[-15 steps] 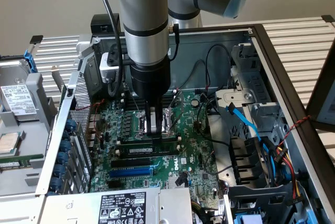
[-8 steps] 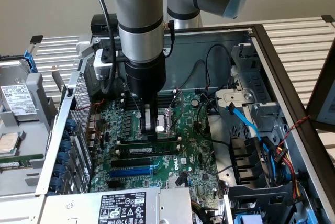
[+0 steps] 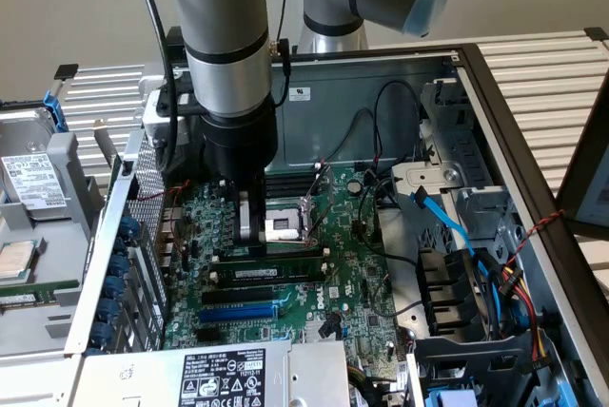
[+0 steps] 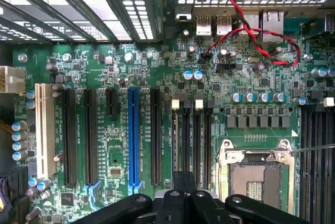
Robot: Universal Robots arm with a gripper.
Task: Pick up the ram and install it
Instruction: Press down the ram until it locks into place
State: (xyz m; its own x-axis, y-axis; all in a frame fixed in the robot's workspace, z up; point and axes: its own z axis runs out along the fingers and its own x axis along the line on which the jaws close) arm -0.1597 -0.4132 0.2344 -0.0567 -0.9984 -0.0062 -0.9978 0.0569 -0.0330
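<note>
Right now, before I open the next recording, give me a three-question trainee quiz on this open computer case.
1. True or false: the robot's gripper is open.
2. The one long slot that is neither black nor white is: A red, B blue, C yellow.
3. Where is the green ram stick with its white label?
Key: 1 false, it is shut. 2 B. 3 Along the black slots, between the silver processor socket and the blue one.

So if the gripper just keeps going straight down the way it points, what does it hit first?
Probably the long thin green ram stick seated in the motherboard's slots, just beneath the shut gripper; depth is hard to judge.
</note>
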